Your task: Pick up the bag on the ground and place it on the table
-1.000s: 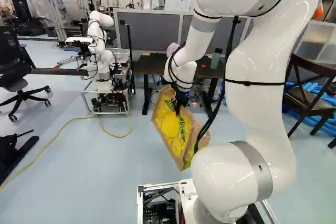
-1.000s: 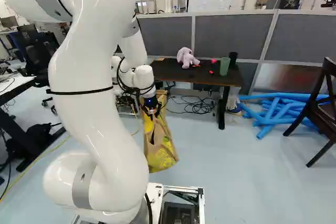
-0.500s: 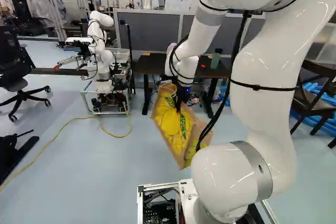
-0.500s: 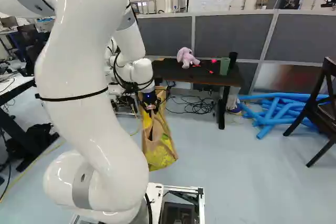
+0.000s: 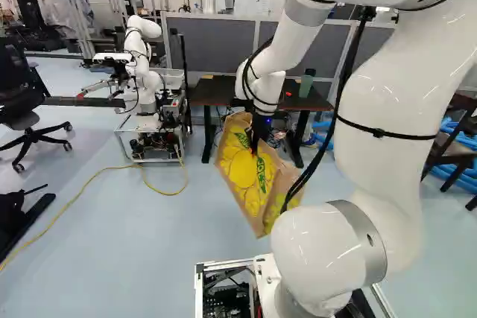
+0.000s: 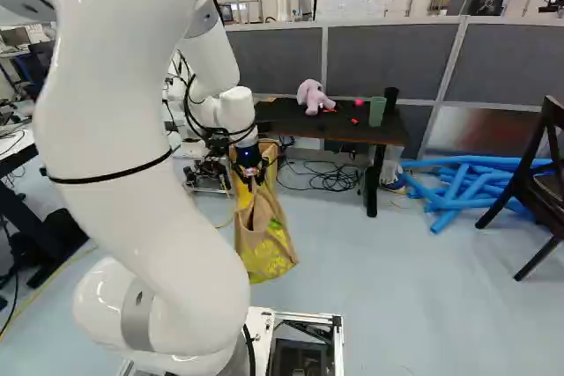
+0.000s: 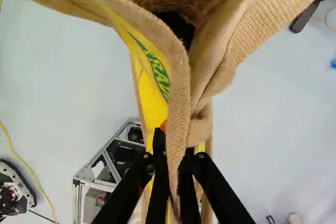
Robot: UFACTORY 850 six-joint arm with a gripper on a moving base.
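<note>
Burlap clamped in the tool (image 7: 174, 142), at the upper edge of the shopping bag (image 5: 242, 169). Hangs beneath, short of the table (image 6: 291, 128); likely needs raising, then carrying forward.

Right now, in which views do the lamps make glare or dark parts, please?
Left base view: bright streaks of glare on the white arm; right base view: similar highlights on that arm's shell; wrist view: the bag looks darker inside than at its rim, and the gripper looks nearly black beside the pale floor.
</note>
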